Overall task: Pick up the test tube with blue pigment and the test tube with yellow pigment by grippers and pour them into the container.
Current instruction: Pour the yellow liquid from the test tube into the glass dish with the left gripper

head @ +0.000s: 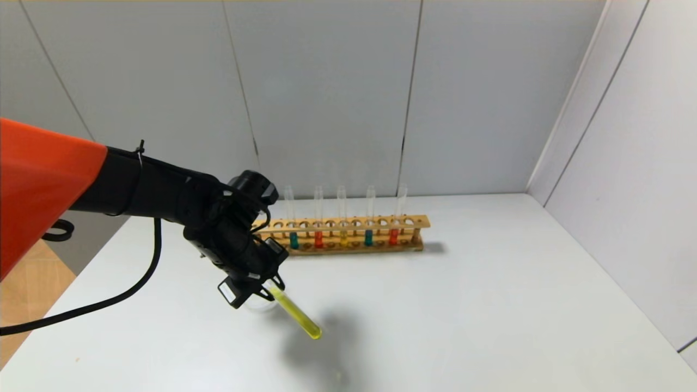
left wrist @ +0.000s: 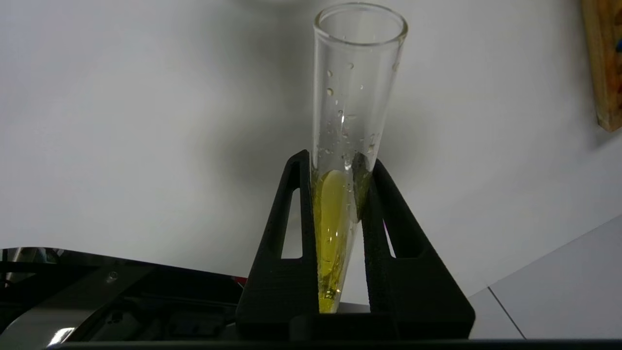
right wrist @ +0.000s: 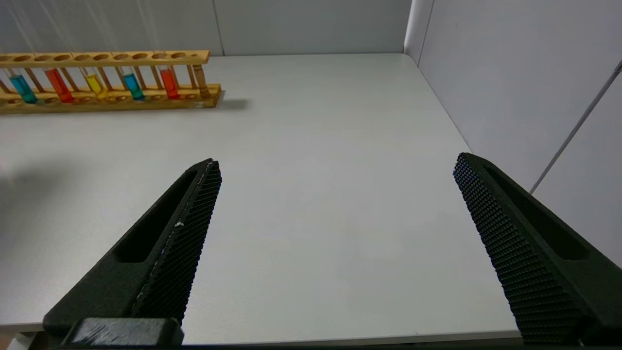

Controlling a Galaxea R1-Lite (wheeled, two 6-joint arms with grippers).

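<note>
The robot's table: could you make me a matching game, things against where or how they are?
Things:
1. test tube with yellow pigment
2. left gripper
3. right gripper
4. wooden rack

States:
A. open, holding nothing
B. stands at the back of the table with five tubes
C. tilted, clamped between black fingers
D. shut on a tube

Pairs: 1-C, 2-D, 3-A, 4-B

1. Wooden rack (head: 348, 235): long, with a row of holes, standing on the surface near the back wall.
2. Red-liquid tubes (head: 318, 239), (head: 393, 237): two, upright in the rack.
3. Surface (head: 490, 305): pale grey, matte.
4. Wall panels (head: 326, 92): grey, enclosing the back and right sides.
</note>
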